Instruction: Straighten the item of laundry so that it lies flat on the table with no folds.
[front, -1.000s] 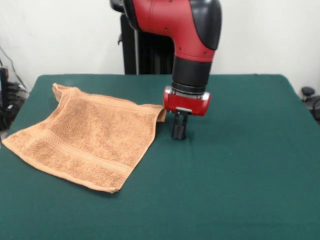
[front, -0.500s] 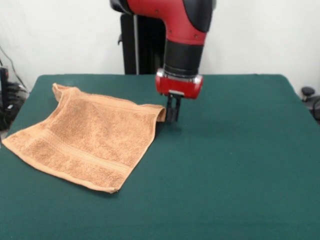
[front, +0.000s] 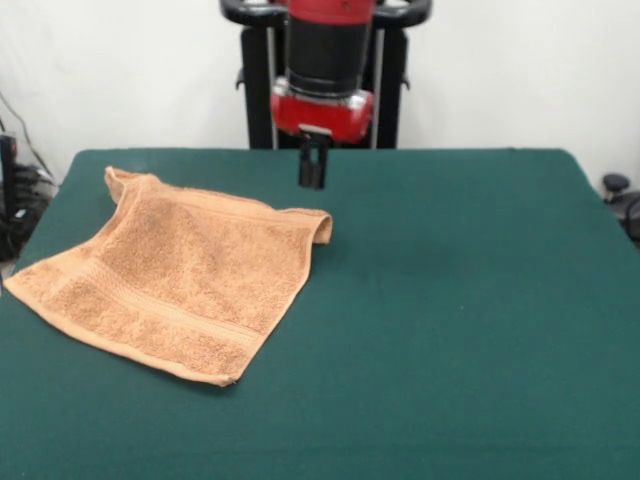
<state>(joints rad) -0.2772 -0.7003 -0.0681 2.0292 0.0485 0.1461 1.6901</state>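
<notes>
Item of laundry (front: 180, 285): orange-tan terry towel, spread on left half of table (front: 470, 320), one corner reaching table's left edge. Mostly flat; right-hand corner curled under, far-left corner rumpled. Likely light, soft, limp, grippy on felt; prone to drag and bunch. Best hold, by judgement: curled right corner, pinched at hem, drawn outward. Gripper (front: 312, 180): raised above table behind towel, holding nothing, fingers apparently together.

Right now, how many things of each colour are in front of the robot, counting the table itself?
Orange-tan: 1, the towel
Dark green: 1, the table
Red and black: 1, the robot arm with its pincer held above the table
Total: 3
</notes>
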